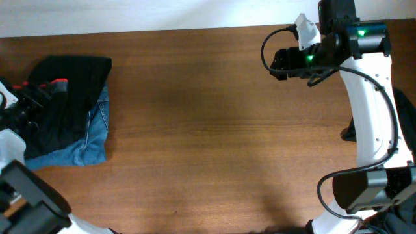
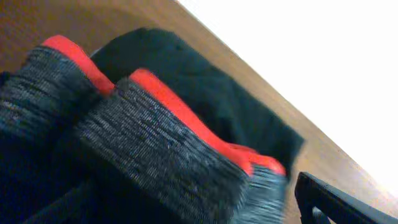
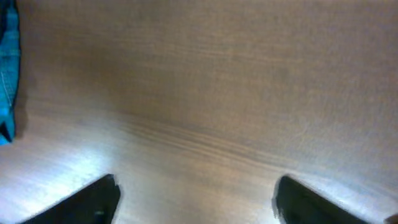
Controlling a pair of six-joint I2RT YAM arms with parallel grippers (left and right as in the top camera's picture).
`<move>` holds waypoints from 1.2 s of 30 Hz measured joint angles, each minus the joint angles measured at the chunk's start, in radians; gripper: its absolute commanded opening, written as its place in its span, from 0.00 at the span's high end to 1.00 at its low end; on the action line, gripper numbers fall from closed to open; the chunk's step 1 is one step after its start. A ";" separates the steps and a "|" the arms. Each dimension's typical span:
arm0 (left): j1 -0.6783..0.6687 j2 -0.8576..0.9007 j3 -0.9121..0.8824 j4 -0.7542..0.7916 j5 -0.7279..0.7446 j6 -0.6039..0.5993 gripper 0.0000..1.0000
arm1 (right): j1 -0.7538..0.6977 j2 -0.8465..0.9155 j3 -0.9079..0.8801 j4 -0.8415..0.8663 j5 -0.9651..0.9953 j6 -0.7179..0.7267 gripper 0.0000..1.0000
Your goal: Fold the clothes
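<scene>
1. Overhead: soft black garments (image 1: 65, 97) lie heaped on blue denim jeans (image 1: 94, 143) at the brown wooden counter's (image 1: 227, 143) left end; the left pincer (image 1: 25, 107) is over the heap; the right pincer (image 1: 278, 64) is well apart.
2. Left wrist: a grey-speckled, coral-edged waistband (image 2: 155, 149) fills the view; only one black finger (image 2: 329, 199) shows, so I cannot tell whether the pincer is spread or pinching.
3. Right wrist: the right pincer (image 3: 196, 183) is spread, with bare counter between its fingers.

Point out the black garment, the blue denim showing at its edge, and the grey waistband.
black garment (image 1: 68, 91): overhead view, middle of its black cloth.
blue denim (image 1: 91, 144): overhead view, the part sticking out past the black cloth.
grey waistband (image 2: 155, 152): left wrist view, speckled knit below the red edge.
</scene>
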 measured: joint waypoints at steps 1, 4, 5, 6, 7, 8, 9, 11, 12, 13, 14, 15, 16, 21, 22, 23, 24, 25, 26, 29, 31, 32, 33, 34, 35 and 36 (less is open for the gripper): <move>-0.005 -0.032 -0.003 -0.013 -0.006 0.000 0.01 | 0.000 0.000 0.000 0.000 0.000 0.003 0.01; -0.026 -0.141 -0.004 -0.065 -0.039 0.001 0.01 | 0.000 0.000 0.000 0.012 0.001 0.000 0.01; -0.037 -0.180 -0.004 -0.081 -0.049 0.005 0.01 | 0.000 0.000 0.000 0.022 0.001 0.000 0.01; -0.051 -0.222 -0.004 -0.104 -0.066 0.013 0.01 | 0.000 0.000 0.000 0.030 0.001 0.000 0.01; -0.068 -0.260 -0.004 -0.127 -0.081 0.023 0.01 | 0.000 0.000 0.000 0.045 0.001 -0.001 0.01; -0.087 -0.295 -0.004 -0.153 -0.101 0.033 0.01 | 0.000 0.000 0.000 0.065 0.001 0.000 0.02; -0.109 -0.325 -0.004 -0.175 -0.122 0.045 0.01 | 0.000 0.000 0.000 0.080 0.001 0.000 0.01; -0.163 -0.368 -0.003 -0.223 -0.172 0.075 0.01 | 0.000 0.000 0.000 0.116 0.001 0.000 0.01; -0.196 -0.380 -0.003 -0.247 -0.202 0.092 0.01 | 0.000 0.000 0.000 0.135 0.002 0.000 0.01; -0.218 -0.384 -0.003 -0.262 -0.222 0.103 0.01 | 0.000 0.000 0.000 0.146 0.002 0.000 0.01; -0.246 -0.385 -0.003 -0.281 -0.247 0.117 0.01 | 0.000 0.000 0.000 0.158 0.002 -0.001 0.01; -0.273 -0.384 -0.003 -0.299 -0.271 0.130 0.01 | 0.000 0.000 0.000 0.169 0.004 -0.001 0.01; -0.302 -0.384 -0.005 -0.318 -0.298 0.143 0.01 | 0.000 0.000 0.000 0.180 0.006 -0.002 0.01; -0.452 -0.383 -0.005 -0.367 -0.464 0.233 0.01 | 0.000 0.001 0.000 0.223 0.068 -0.031 0.01; -0.483 -0.383 -0.005 -0.371 -0.506 0.255 0.01 | 0.000 0.002 0.000 0.232 0.088 -0.034 0.01; -0.511 -0.383 -0.005 -0.372 -0.546 0.275 0.01 | 0.000 0.004 0.000 0.241 0.109 -0.037 0.01; -0.541 -0.383 -0.005 -0.373 -0.581 0.294 0.01 | 0.000 0.006 0.000 0.251 0.126 -0.039 0.01; -0.566 -0.383 -0.005 -0.374 -0.608 0.309 0.01 | 0.000 0.009 0.000 0.260 0.142 -0.041 0.01; -0.587 -0.383 -0.005 -0.376 -0.627 0.320 0.01 | 0.000 0.013 0.000 0.268 0.154 -0.042 0.01; -0.632 -0.383 -0.005 -0.380 -0.642 0.343 0.01 | 0.000 0.027 0.000 0.297 0.177 -0.050 0.01; -0.647 -0.383 -0.005 -0.380 -0.637 0.350 0.01 | 0.000 0.037 0.000 0.316 0.190 -0.051 0.01; -0.651 -0.383 -0.005 -0.380 -0.637 0.353 0.01 | 0.000 0.039 0.000 0.321 0.196 -0.052 0.01; -0.654 -0.383 -0.005 -0.380 -0.637 0.357 0.01 | 0.000 0.040 0.000 0.323 0.206 -0.053 0.01; -0.655 -0.383 -0.005 -0.381 -0.637 0.358 0.01 | 0.000 0.040 0.000 0.322 0.215 -0.053 0.01; -0.655 -0.383 -0.005 -0.385 -0.637 0.361 0.01 | -0.002 0.040 0.000 0.319 0.222 -0.053 0.01; -0.655 -0.383 -0.005 -0.393 -0.637 0.362 0.01 | -0.003 0.039 0.000 0.313 0.229 -0.052 0.02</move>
